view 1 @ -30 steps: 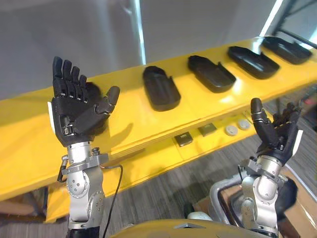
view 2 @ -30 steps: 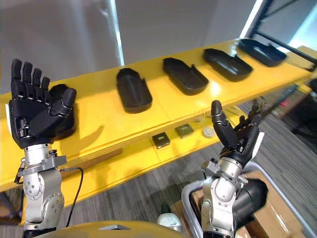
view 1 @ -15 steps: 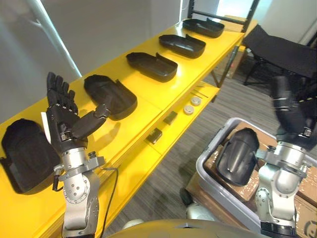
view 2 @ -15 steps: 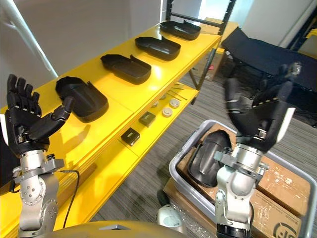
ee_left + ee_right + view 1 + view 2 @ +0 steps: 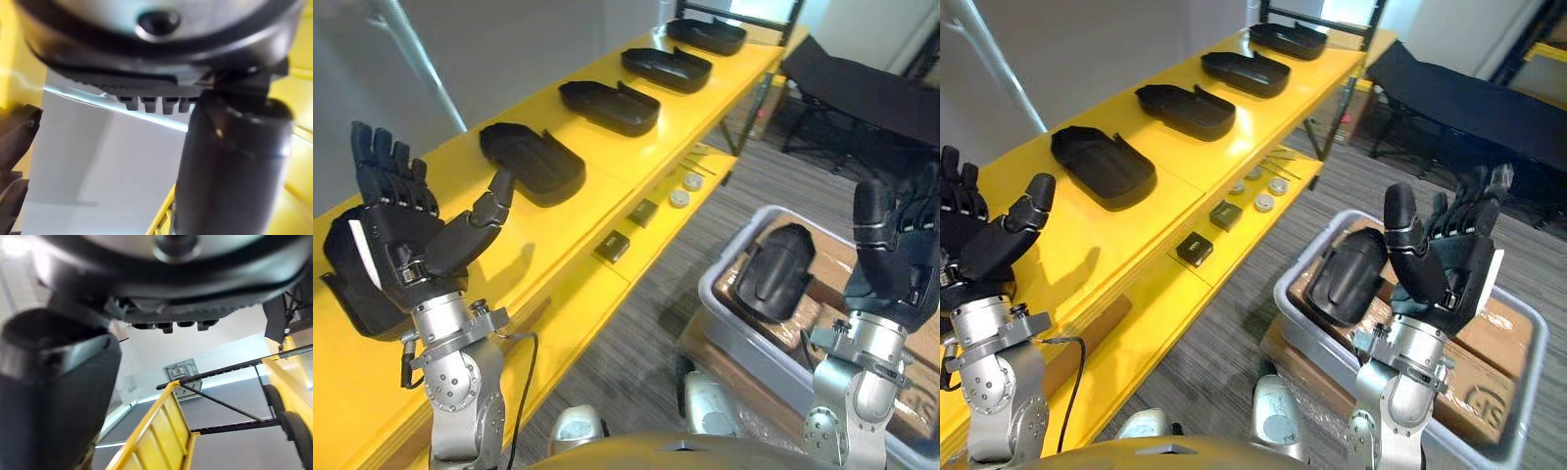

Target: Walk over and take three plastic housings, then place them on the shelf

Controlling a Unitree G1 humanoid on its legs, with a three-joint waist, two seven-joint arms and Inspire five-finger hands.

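Note:
Several black plastic housings lie in a row on the yellow shelf top (image 5: 578,211): the nearest free one (image 5: 530,162), then one (image 5: 609,106), another (image 5: 666,69) and a far one (image 5: 707,34). One more housing (image 5: 347,284) lies partly behind my left hand (image 5: 401,250), which is raised and open, holding nothing. Another black housing (image 5: 1347,277) leans inside a grey bin (image 5: 1312,338) on the floor. My right hand (image 5: 1440,259) is raised just right of that housing, open and holding nothing.
The shelf's lower yellow level carries small dark blocks (image 5: 612,245) and round parts (image 5: 680,197). The bin holds a brown cardboard box (image 5: 1474,377). A black cot-like frame (image 5: 871,93) stands at the back right. Grey carpet floor lies between shelf and bin.
The whole view has swung from the shelf toward the floor bin, so the camera has moved. Both hands stay raised and open; the bin and its housing now sit nearer the right hand.

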